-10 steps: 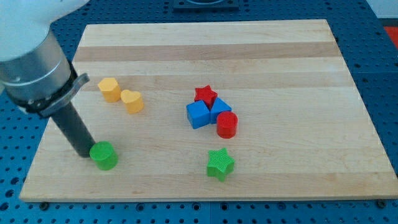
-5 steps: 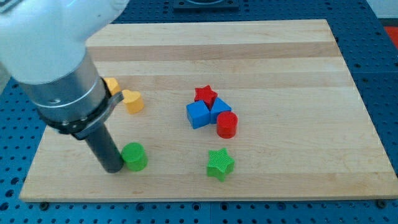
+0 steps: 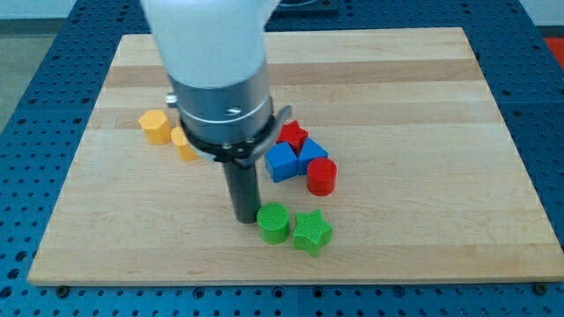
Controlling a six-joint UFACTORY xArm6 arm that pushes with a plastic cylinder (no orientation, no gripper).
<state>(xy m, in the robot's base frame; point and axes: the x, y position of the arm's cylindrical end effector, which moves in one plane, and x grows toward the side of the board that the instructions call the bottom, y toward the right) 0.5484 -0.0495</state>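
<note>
You see my tip (image 3: 244, 217) pressed against the left side of the green cylinder (image 3: 273, 222), which in turn sits just short of the green star (image 3: 311, 232) on the view's right. There is no gripper to report, only the dark rod. Above them sit the blue cube (image 3: 280, 162), a second blue block (image 3: 312, 154) whose shape you can't quite make out, the red star (image 3: 293, 135) and the red cylinder (image 3: 322, 176), bunched together. At the view's left, a yellow block (image 3: 154, 126) stands clear; another yellow block (image 3: 183, 143) is half hidden behind the arm.
</note>
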